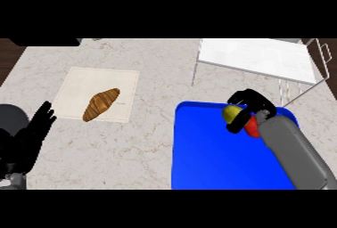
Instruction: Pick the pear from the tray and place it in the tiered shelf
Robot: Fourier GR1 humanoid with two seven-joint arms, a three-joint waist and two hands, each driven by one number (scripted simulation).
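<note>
Pear (231, 113) half hidden inside curled right robot hand (245, 103)

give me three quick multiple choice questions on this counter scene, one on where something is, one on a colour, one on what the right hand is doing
1. Where does the croissant lie?
A. on the pale mat
B. on the tray
C. on the shelf

2. What colour is the tray?
A. green
B. blue
C. white

3. What is the right hand doing?
A. resting flat on the counter
B. pushing the croissant
C. curling round the pear

Answers: 1 A, the croissant sits on the mat left of the tray. 2 B, its surface is bright blue. 3 C, black fingers wrap the yellow-green pear above the tray.
</note>
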